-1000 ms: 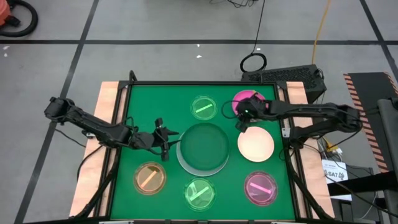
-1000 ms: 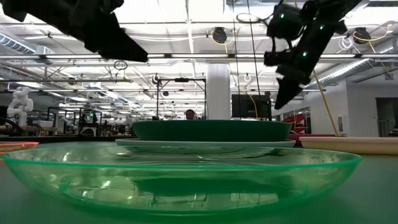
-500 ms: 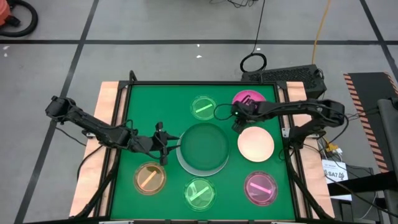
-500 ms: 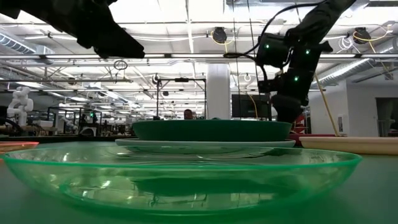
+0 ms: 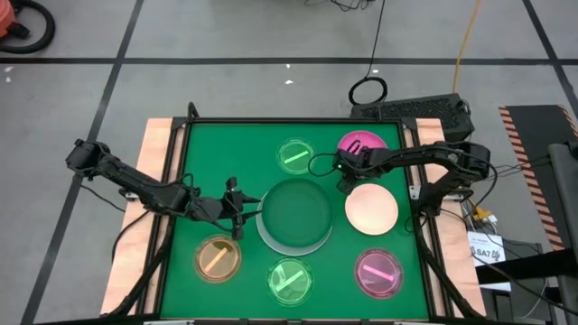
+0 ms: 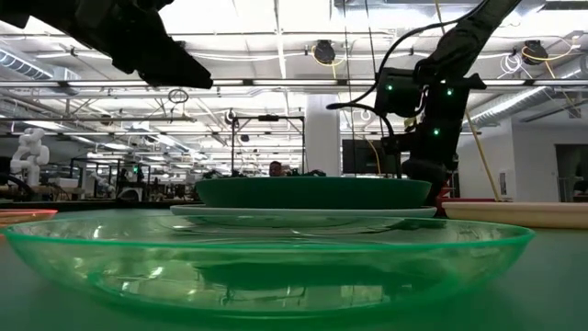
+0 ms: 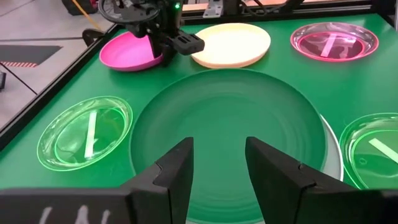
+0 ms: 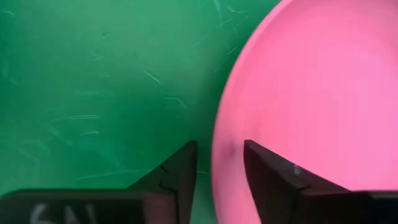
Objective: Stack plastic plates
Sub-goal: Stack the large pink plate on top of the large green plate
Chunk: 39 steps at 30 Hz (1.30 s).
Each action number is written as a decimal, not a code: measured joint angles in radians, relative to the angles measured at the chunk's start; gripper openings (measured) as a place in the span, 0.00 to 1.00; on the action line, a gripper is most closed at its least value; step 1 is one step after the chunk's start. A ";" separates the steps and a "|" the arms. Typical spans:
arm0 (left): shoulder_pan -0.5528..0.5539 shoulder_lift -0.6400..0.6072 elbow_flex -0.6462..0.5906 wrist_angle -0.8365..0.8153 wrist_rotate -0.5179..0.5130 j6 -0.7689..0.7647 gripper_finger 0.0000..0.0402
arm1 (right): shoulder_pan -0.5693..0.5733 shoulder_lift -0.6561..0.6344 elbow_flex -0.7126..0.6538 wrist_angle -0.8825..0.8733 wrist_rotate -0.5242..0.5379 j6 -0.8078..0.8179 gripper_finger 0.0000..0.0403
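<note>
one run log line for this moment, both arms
right end effector: open, at bright pink plate rim | left end effector: open, beside dark green plate on pale plate | stack: two plates

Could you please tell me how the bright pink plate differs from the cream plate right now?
The bright pink opaque plastic plate sits at the table's far edge, while the cream plastic plate lies nearer, beside the central stack. The right gripper is down at the pink plate's rim, its open fingers straddling the edge; the cream plate has no gripper on it. In the left wrist view the pink plate looks deeper, the cream one flatter. Both are round, opaque and unstacked.
</note>
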 joint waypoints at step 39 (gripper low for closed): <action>-0.005 0.000 0.000 -0.008 0.001 -0.017 0.38 | 0.303 -0.173 0.159 -0.182 -0.002 0.006 0.02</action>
